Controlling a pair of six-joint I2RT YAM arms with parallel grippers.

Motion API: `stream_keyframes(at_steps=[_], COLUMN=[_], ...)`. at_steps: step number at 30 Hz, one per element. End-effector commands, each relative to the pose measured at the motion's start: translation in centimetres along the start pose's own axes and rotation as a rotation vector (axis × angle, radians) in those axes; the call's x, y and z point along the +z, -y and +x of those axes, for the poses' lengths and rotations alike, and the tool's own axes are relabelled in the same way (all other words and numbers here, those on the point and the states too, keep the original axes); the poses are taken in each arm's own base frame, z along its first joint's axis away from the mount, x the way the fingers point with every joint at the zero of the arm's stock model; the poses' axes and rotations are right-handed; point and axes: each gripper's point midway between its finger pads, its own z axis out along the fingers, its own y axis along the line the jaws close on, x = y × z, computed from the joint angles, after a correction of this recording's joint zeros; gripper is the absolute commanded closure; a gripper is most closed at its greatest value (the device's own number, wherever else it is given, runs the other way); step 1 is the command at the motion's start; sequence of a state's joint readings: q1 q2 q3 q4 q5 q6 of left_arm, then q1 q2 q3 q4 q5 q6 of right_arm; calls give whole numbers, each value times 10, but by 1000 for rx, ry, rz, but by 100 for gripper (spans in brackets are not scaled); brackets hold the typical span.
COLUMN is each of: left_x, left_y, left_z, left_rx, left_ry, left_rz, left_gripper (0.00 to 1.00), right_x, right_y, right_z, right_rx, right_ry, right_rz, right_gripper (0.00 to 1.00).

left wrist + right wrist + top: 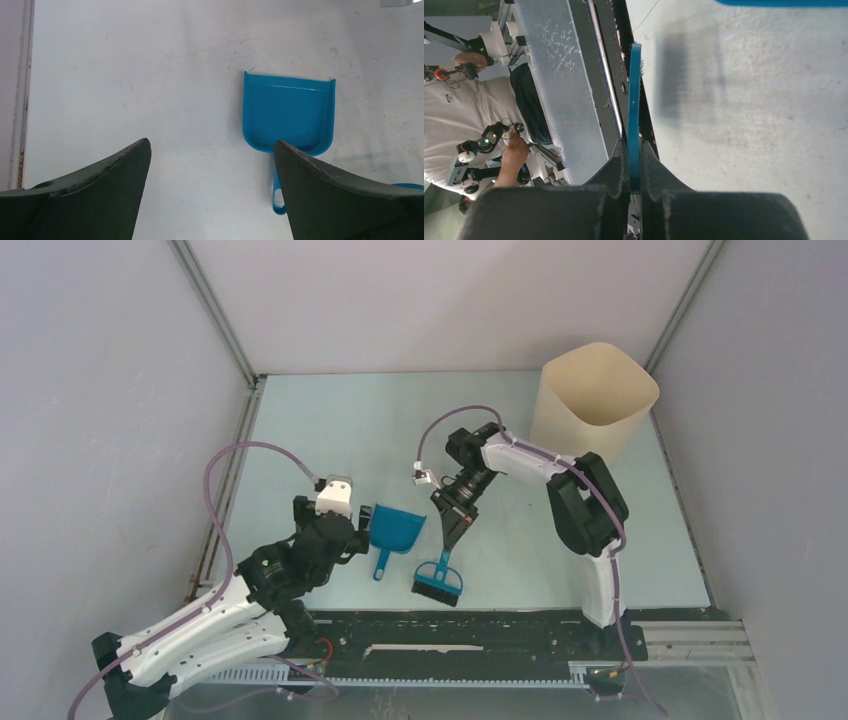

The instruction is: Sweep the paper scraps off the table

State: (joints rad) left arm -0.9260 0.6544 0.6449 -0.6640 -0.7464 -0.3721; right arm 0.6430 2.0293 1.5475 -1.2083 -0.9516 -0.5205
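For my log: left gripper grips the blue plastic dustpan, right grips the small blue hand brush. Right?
No: left wrist view shows the left gripper open, the blue plastic dustpan lying free; the right gripper grips the small blue hand brush.

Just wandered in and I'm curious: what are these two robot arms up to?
They are on a sweeping job. The right gripper is shut on the handle of a brush, whose head sits near the front edge of the table. The left gripper is open and holds nothing, poised beside a dustpan that lies empty on the table. A bin stands in the far right corner. No paper scraps show in any view.
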Motion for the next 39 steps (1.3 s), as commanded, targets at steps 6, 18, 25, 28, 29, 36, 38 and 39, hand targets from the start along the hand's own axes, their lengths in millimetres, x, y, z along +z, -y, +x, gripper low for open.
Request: stream_keyframes(at_steps=[6,18,25,28,29,36,38,39], left_x=[-6,0,3,5,5,9,10,11], left_y=[-4,3,9,10,10,15,14,13], left_z=[-22,-17,-13,-11,-11,-8,-8,-8], left_rx=[-47,-29,-13,-8,-6,6,5,4], left_ry=[54,22,-4,-14,-17,-47,-53,-54], left_rz=[1,16,32,35,35,48,48,45], left_gripper=[0,0,0,0,0,0,0,0], right_x=[13,-21,-94,-127,-136,-190,-215,-227], right_y=[43,92,82,60,52,27,14,10], right_z=[-26,-37,-41,-35,-32,25,38,45], right_rx=[-38,22,-15,-77,-106,-27,-79,-107], right_ry=[-17,43,195,314,355,676,831,895], right_rz=[113,353,589,673,695,761,821,878], right_gripper=[89,28,0,0,0,0,0,0])
